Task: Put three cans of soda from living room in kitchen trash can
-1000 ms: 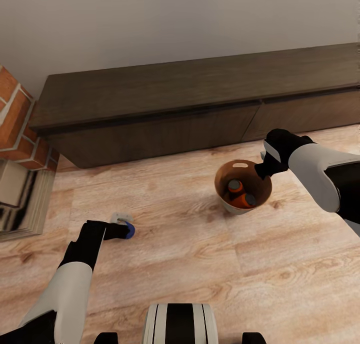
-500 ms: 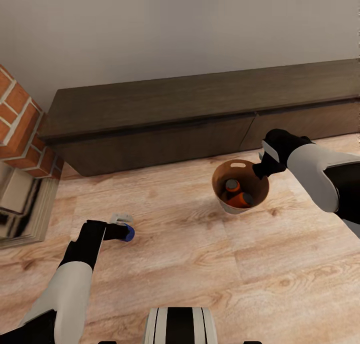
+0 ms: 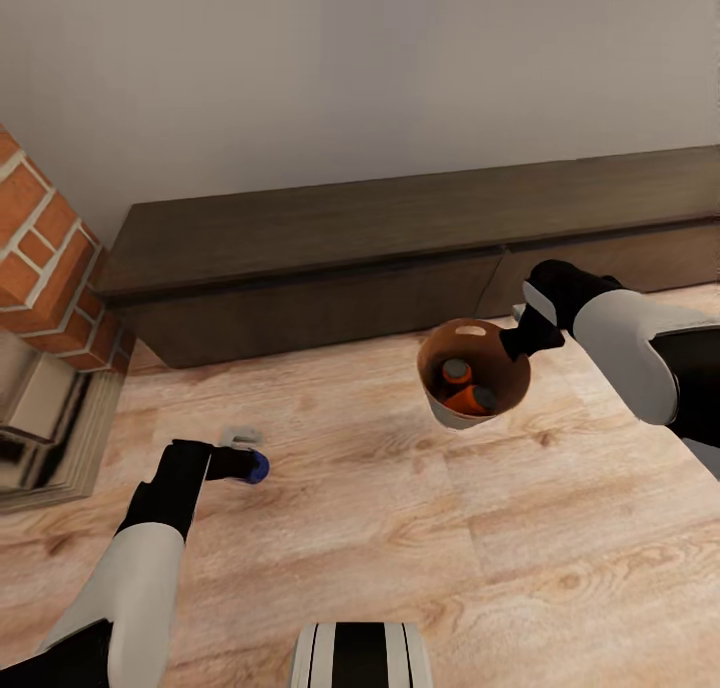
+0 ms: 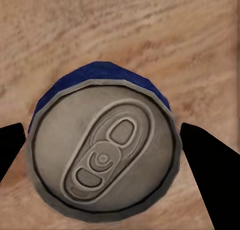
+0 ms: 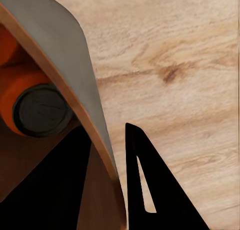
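Two cans lie in the bin, which my right gripper pinches by the rim at my 1 o'clock. My left gripper, at 11 o'clock, clamps the blue can; it must still go in, and the bin to the kitchen.

Even, soft simulator light, pale wall bright across the upper frame, faint shadow under the dark cabinet, no glare, wrist views coarse and slightly blurred
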{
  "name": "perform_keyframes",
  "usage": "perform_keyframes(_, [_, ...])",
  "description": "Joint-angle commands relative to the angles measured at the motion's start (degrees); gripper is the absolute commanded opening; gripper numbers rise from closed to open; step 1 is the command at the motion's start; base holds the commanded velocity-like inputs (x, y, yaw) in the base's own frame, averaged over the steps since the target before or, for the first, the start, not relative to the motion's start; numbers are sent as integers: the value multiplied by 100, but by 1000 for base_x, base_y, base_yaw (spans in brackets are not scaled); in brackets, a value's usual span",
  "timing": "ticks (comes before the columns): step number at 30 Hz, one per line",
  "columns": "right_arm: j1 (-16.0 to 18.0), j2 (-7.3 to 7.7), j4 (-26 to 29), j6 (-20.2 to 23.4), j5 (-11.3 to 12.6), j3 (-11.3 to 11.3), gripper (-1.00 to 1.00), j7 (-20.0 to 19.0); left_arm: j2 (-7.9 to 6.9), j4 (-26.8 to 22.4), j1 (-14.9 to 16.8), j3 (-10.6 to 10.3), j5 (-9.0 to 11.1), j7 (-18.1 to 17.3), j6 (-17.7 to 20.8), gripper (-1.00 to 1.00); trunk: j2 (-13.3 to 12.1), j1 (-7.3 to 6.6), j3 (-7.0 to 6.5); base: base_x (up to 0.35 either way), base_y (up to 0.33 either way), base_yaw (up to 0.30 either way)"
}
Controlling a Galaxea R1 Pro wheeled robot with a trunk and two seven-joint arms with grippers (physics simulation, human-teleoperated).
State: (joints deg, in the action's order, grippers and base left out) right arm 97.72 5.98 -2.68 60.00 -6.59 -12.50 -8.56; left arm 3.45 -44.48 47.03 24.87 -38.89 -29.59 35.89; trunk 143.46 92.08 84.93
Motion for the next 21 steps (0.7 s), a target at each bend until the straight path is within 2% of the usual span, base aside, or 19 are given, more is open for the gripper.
perform_keyframes(1, [-12, 0, 1, 0, 16, 16, -100, 0, -6, -12, -2, 0, 1, -9, 46, -100, -2, -2, -23, 0, 0, 0])
perform_keyframes(8, [-280, -3, 12, 0, 40, 36, -100, -27, -32, -13, -9, 0, 11, -255, 215, -100, -11, -20, -178, 0, 0, 0])
perform_keyframes(10, [-381, -6, 17, 0, 43, 37, -100, -44, -35, -16, -3, -2, 10, -409, 235, -100, -14, -25, -222, 0, 0, 0])
perform_keyframes(13, [-498, -7, 20, 0, 49, 37, -100, -62, -61, -74, 29, -18, 10, -764, 482, -100, -18, -33, -289, 0, 0, 0])
perform_keyframes(16, [-620, 13, 24, 0, 51, 45, -100, -80, -242, -231, 154, -26, -2, -1220, 733, -100, -22, -41, -355, 0, 0, 0])
perform_keyframes(19, [-759, 37, 27, 0, 49, 111, -100, -299, -560, -354, 472, -32, -14, -2100, 1223, -100, -142, -106, -409, 0, 0, 0])
perform_keyframes(20, [-784, 39, 28, 0, 48, 116, -100, -330, -613, -364, 532, -33, -17, -2302, 1282, -100, -182, -128, -427, 0, 0, 0])
perform_keyframes(21, [-842, 44, 29, 0, 46, 126, -100, -374, -725, -378, 653, -35, -32, -2733, 1370, -100, -222, -150, -445, 0, 0, 0])
